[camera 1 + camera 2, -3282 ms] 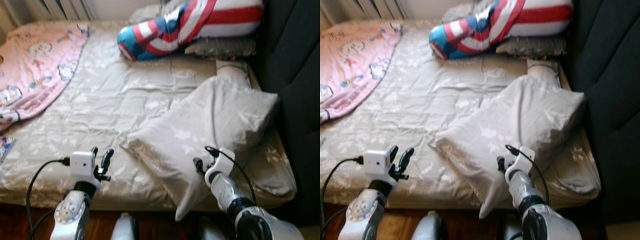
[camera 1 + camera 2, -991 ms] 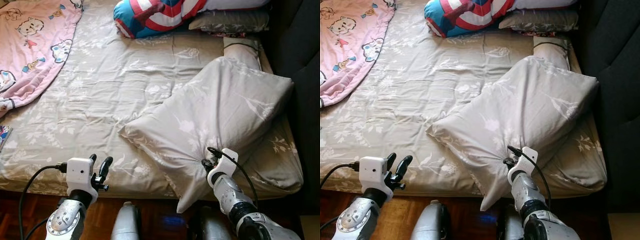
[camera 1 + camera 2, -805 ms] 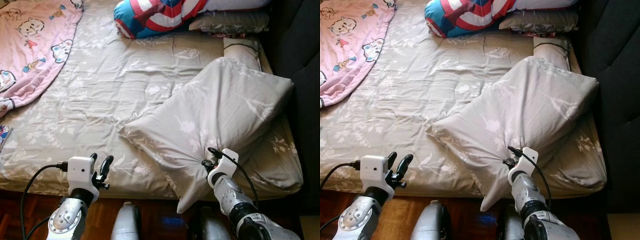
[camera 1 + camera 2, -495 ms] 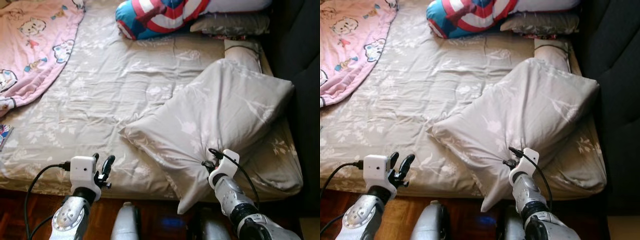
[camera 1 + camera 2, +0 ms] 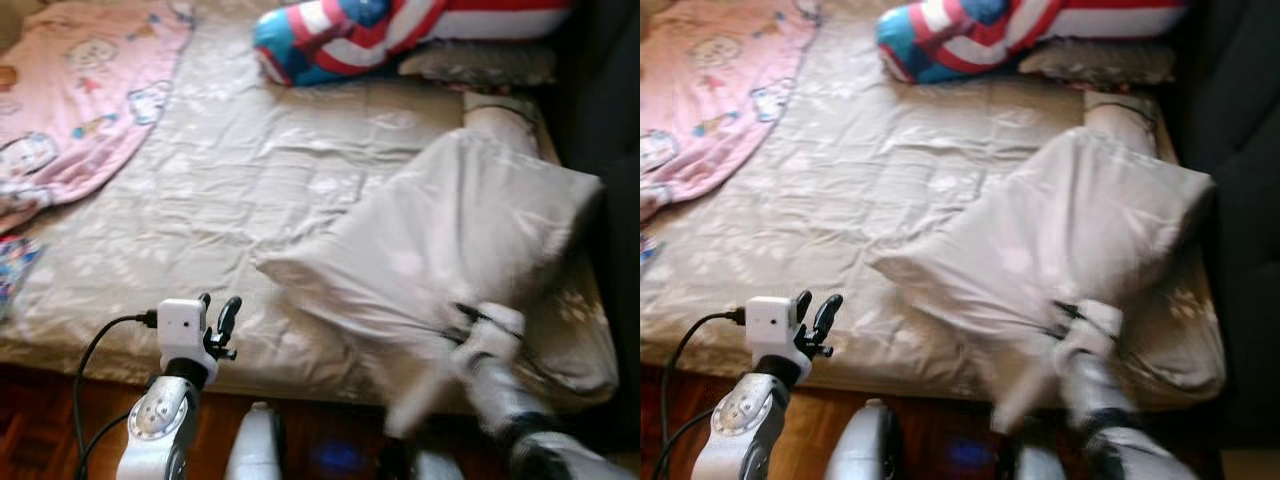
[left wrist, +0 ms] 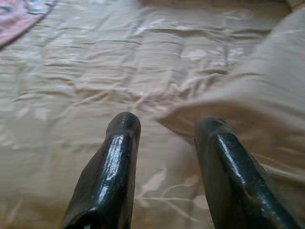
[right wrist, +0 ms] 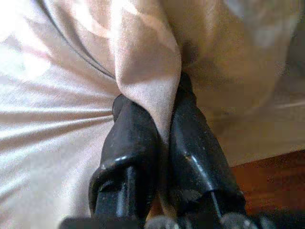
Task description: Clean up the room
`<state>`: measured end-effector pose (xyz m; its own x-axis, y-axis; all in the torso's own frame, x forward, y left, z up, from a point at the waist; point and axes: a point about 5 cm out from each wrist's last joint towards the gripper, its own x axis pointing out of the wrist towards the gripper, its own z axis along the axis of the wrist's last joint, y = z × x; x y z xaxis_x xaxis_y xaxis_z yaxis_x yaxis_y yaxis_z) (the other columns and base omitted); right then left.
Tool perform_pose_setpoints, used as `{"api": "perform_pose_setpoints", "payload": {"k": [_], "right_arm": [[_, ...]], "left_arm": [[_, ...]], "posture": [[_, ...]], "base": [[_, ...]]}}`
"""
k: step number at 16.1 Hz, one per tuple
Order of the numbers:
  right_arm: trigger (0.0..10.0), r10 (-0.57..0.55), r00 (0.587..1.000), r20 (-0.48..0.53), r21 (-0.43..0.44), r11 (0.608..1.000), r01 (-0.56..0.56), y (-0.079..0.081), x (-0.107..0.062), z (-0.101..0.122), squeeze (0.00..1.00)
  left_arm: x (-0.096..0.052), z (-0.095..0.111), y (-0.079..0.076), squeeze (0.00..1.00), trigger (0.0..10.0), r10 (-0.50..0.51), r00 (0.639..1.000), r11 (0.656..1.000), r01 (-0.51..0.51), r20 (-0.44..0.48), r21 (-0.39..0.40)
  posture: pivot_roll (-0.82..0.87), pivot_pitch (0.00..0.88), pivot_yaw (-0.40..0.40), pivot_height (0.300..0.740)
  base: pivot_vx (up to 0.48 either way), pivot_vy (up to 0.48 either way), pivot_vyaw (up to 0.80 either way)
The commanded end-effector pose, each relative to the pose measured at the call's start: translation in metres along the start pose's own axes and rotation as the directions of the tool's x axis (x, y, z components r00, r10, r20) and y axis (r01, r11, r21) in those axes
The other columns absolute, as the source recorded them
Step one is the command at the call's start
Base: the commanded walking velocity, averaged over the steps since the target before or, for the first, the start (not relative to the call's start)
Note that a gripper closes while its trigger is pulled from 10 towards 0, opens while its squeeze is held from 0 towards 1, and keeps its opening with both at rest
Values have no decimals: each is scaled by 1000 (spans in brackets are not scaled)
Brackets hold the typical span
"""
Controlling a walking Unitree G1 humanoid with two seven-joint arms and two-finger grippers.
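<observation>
A large beige floral pillow lies skewed on the right half of the bed, one corner hanging past the front edge. My right gripper is shut on a fold of the pillow's near edge, and fabric is pinched between its fingers. In the eye views, blurred by motion, that gripper sits low on the pillow. My left gripper is open over the front edge of the bed, left of the pillow's corner, and holds nothing. Between its fingertips I see the sheet.
The beige sheet covers the bed. A pink cartoon blanket lies at the far left. A red, white and blue cushion and a grey pillow sit at the head. A dark headboard stands on the right, with wood floor below.
The camera has shifted a little and the picture is blurred. My right gripper, still holding the pillow's fold, has moved slightly right, and the pillow moves with it. The left gripper stays open.
</observation>
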<state>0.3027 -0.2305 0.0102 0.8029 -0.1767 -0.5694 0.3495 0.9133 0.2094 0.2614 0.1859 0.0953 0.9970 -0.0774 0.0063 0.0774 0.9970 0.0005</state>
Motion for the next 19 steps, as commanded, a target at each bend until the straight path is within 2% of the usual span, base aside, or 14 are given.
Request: {"api": "perform_pose_setpoints", "payload": {"k": [1,3,5,7,11,14,18,19], "right_arm": [[0,-181,982,47,26,983,180,-44,-6,12,0],[0,-306,945,116,28,952,305,-83,-15,36,0],[0,-389,902,190,35,920,389,-108,-24,63,0],[0,-437,865,246,26,895,445,-125,-32,86,0],[0,-517,795,316,31,843,536,-153,-50,121,0],[0,-543,761,355,40,822,568,-162,-59,139,0],[0,-586,718,376,35,783,621,-174,-69,151,0],[0,-583,725,366,22,784,620,-173,-67,148,0]], "left_arm": [[-2,-7,3,0,10000,15,1000,1000,-15,-22,3],[1,-7,3,0,10000,16,1000,1000,-16,-15,0],[0,-8,4,0,10000,18,1000,1000,-18,-12,-2],[0,-9,5,0,10000,20,1000,1000,-20,-10,0],[-2,-9,8,0,10000,20,1000,1000,-20,-11,8],[-3,-9,9,0,10000,16,1000,1000,-16,-15,13],[-4,-9,10,0,10000,11,1000,1000,-10,-17,18],[-5,-9,9,0,10000,7,1000,1000,-7,-21,18]], "posture": [[40,173,-5,663],[24,171,-6,663],[17,173,-2,663],[17,175,3,663],[26,191,17,663],[28,196,24,663],[33,205,34,663],[30,207,36,663]], "base": [[0,0,0],[0,0,0],[0,0,0],[0,0,0],[0,0,0],[0,0,0],[0,0,0],[0,0,0]]}}
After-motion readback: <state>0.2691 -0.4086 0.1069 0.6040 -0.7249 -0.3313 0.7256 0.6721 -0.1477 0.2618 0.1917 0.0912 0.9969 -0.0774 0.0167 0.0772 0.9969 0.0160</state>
